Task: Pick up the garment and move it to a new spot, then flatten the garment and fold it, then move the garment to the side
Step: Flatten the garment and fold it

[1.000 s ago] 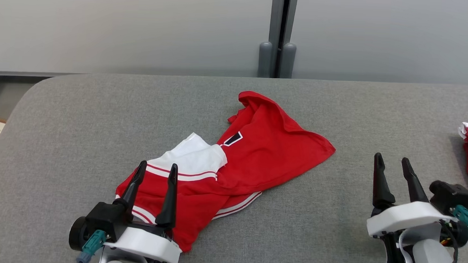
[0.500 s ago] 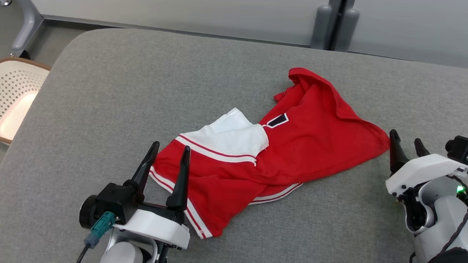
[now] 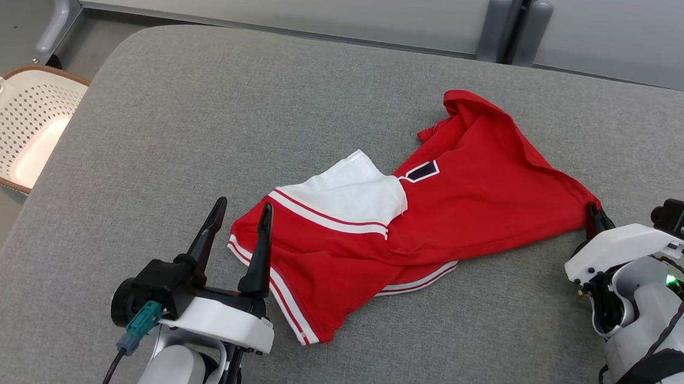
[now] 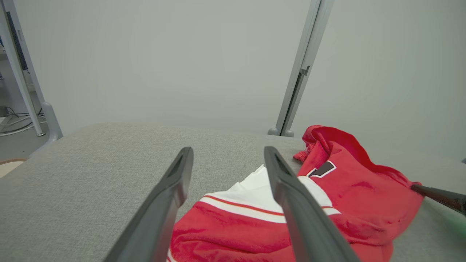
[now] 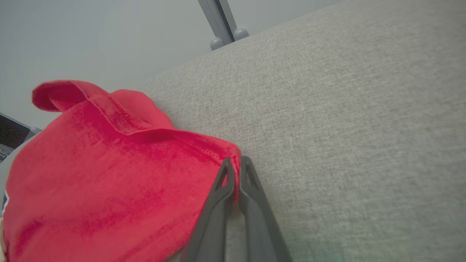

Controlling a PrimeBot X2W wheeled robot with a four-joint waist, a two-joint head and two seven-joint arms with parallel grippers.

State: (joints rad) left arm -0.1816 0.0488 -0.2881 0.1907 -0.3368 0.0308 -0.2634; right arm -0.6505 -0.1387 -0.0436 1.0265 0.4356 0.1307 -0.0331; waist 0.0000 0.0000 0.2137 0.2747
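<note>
The red-and-white shirt (image 3: 462, 209) is spread, crumpled, on the grey padded table (image 3: 208, 94) between the two pincers. Its red corner is pinched between the closed fingers of the right gripper (image 3: 595, 213), at the cloth's right edge; bare padding is seen beyond and to the right of that pincer. The left gripper (image 3: 244, 204) is held wide apart with nothing gripped, its right finger over the white-striped hem, its left finger over bare table. Broad uncovered padding is left ahead and to its left, and a white perforated basket (image 3: 16, 120) is seen past the table's rounded left edge.
</note>
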